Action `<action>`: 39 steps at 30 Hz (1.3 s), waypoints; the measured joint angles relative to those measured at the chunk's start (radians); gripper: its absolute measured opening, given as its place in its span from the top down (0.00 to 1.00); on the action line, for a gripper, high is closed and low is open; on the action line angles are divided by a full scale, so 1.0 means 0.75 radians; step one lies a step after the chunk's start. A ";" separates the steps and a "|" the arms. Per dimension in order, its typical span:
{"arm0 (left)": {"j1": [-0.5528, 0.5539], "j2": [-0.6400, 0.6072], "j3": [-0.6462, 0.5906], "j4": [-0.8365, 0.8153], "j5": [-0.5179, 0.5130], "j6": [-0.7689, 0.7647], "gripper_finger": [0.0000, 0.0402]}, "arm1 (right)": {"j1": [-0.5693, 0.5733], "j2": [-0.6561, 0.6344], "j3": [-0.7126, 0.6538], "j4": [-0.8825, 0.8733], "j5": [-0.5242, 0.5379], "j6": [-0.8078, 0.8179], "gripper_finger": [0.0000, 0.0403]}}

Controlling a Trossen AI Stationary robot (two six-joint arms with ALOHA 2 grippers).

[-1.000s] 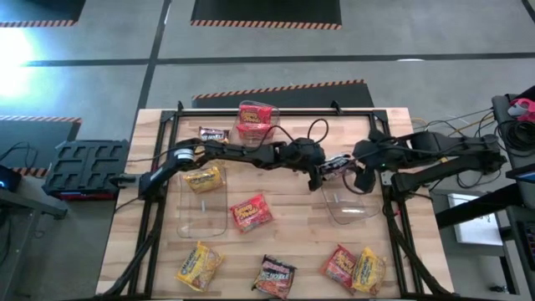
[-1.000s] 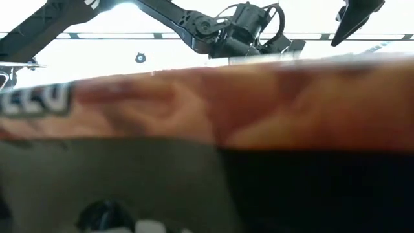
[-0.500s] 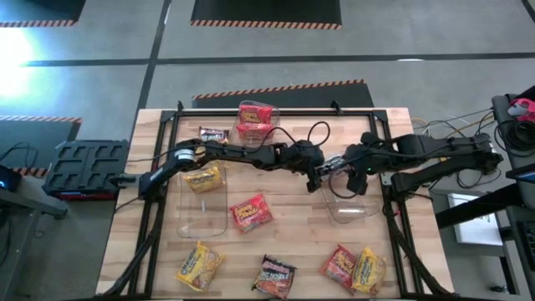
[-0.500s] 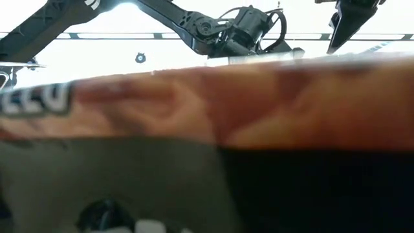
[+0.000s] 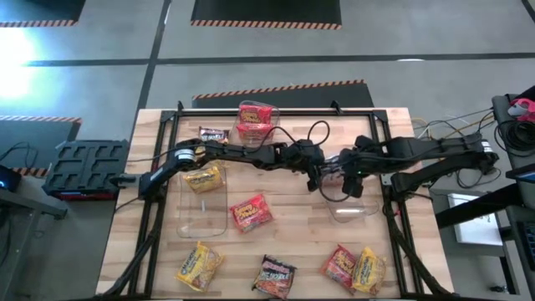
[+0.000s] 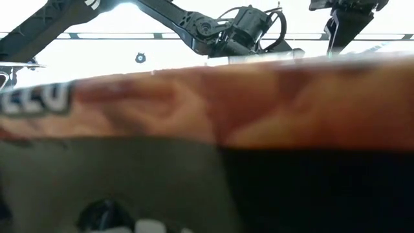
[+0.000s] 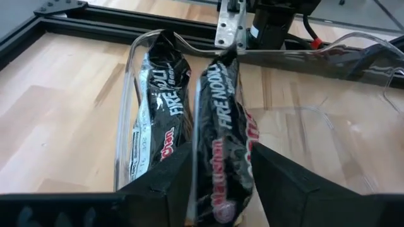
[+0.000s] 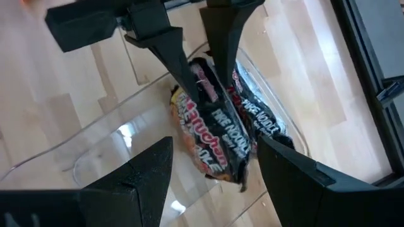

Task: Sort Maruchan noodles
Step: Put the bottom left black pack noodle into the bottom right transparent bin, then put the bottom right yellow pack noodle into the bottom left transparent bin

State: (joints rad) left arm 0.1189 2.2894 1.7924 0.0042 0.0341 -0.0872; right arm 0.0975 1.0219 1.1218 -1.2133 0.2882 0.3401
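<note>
My left hand (image 7: 218, 183) sits over the clear bin (image 5: 347, 201) on the right side of the counter (image 5: 292, 226), its fingers (image 7: 161, 189) closed partway around a dark packet (image 7: 221, 145) that hangs upright between them. A second dark packet (image 7: 158, 120) already lies inside that bin against its wall. My right hand (image 8: 214, 170) is just above the same spot with its fingers partway open and nothing in them, looking down on the held packet. Elsewhere I see a yellow packet (image 5: 203, 178) in the left bin (image 5: 205, 205), red packets (image 5: 255, 119) in the far bin, and loose packets (image 5: 251, 212) scattered across the near counter.
</note>
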 joint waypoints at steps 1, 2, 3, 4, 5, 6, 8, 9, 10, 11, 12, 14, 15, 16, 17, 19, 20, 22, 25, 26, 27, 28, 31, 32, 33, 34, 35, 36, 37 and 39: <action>0.000 0.000 0.000 0.005 -0.001 0.000 0.63 | 0.000 -0.011 0.002 -0.001 0.000 0.000 0.46; 0.000 0.000 0.000 0.008 -0.001 0.000 0.62 | 0.000 -0.026 0.004 0.001 -0.001 0.000 0.46; 0.001 0.000 0.000 0.010 -0.001 0.000 0.61 | 0.000 -0.041 0.004 0.000 -0.001 0.000 0.46; 0.001 0.000 0.000 0.012 -0.001 0.000 0.60 | 0.000 -0.057 0.004 -0.002 -0.001 0.000 0.46; 0.001 0.000 0.000 0.018 -0.001 0.001 0.59 | 0.000 -0.073 0.004 -0.004 -0.001 0.000 0.46; 0.001 0.000 0.000 0.021 -0.001 0.011 0.58 | 0.000 -0.087 0.004 -0.008 -0.001 0.000 0.46; 0.001 0.000 0.006 0.032 -0.002 0.043 0.57 | 0.000 -0.117 0.004 -0.011 -0.001 -0.002 0.46; 0.001 0.001 0.017 0.030 -0.002 0.059 0.57 | 0.000 -0.129 0.004 -0.011 -0.001 -0.004 0.46; 0.001 0.001 0.032 0.029 -0.002 0.073 0.56 | 0.000 -0.138 0.004 -0.013 0.000 -0.004 0.46; 0.001 0.001 0.050 0.027 -0.001 0.087 0.56 | 0.000 -0.146 0.004 -0.015 0.000 -0.007 0.46; 0.001 0.001 0.073 0.019 -0.001 0.103 0.56 | 0.000 -0.151 0.003 -0.018 0.000 -0.019 0.46; 0.001 0.001 0.117 -0.023 -0.001 0.137 0.56 | 0.000 -0.151 0.002 -0.019 0.000 -0.055 0.46; 0.001 0.001 0.139 -0.055 -0.001 0.160 0.56 | 0.000 -0.149 0.002 -0.018 0.000 -0.077 0.46; 0.001 0.001 0.158 -0.093 -0.001 0.179 0.56 | 0.000 -0.147 0.002 -0.017 0.000 -0.095 0.46; 0.000 0.001 0.175 -0.123 -0.001 0.194 0.56 | 0.000 -0.145 0.002 -0.016 0.000 -0.106 0.46; -0.001 0.001 0.198 -0.172 0.000 0.218 0.56 | 0.000 -0.137 0.002 -0.016 -0.001 -0.131 0.46; -0.001 -0.002 0.203 -0.191 0.001 0.222 0.56 | 0.000 -0.136 0.002 -0.016 -0.002 -0.161 0.46; -0.001 -0.013 0.200 -0.227 0.001 0.233 0.56 | 0.000 -0.136 0.001 -0.011 -0.004 -0.231 0.46; 0.000 -0.049 0.165 -0.262 0.001 0.239 0.56 | 0.000 -0.139 0.001 -0.011 -0.004 -0.311 0.46; 0.001 -0.071 0.148 -0.275 0.001 0.240 0.56 | 0.000 -0.139 0.001 -0.011 -0.003 -0.332 0.46; 0.003 -0.097 0.127 -0.296 0.001 0.240 0.56 | 0.000 -0.139 0.001 -0.011 -0.003 -0.343 0.46; 0.006 -0.127 0.105 -0.324 0.001 0.237 0.56 | 0.000 -0.139 0.001 -0.011 -0.003 -0.357 0.46; 0.008 -0.233 -0.003 -0.367 0.001 0.214 0.56 | 0.000 -0.139 0.001 -0.009 -0.003 -0.363 0.46; 0.008 -0.273 -0.055 -0.371 0.001 0.197 0.56 | 0.000 -0.139 0.001 -0.007 -0.002 -0.364 0.46; 0.008 -0.321 -0.114 -0.366 0.000 0.175 0.56 | 0.000 -0.139 0.001 -0.005 -0.002 -0.365 0.46; 0.007 -0.372 -0.182 -0.364 0.000 0.146 0.56 | 0.000 -0.139 0.001 -0.005 -0.002 -0.364 0.46; 0.004 -0.430 -0.256 -0.351 0.000 0.109 0.56 | 0.000 -0.139 0.001 -0.005 -0.002 -0.363 0.46; -0.001 -0.486 -0.333 -0.324 0.000 0.069 0.56 | 0.000 -0.139 0.001 -0.003 -0.001 -0.364 0.46; -0.008 -0.549 -0.419 -0.282 0.000 0.023 0.56 | 0.000 -0.139 0.001 -0.002 -0.001 -0.364 0.46; -0.030 -0.668 -0.586 -0.195 -0.012 -0.075 0.56 | 0.000 -0.136 0.001 -0.001 -0.001 -0.362 0.46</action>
State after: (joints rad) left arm 0.0967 1.7888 1.3526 -0.1424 0.0254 -0.1431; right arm 0.0976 0.9199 1.1229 -1.2140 0.2877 0.0682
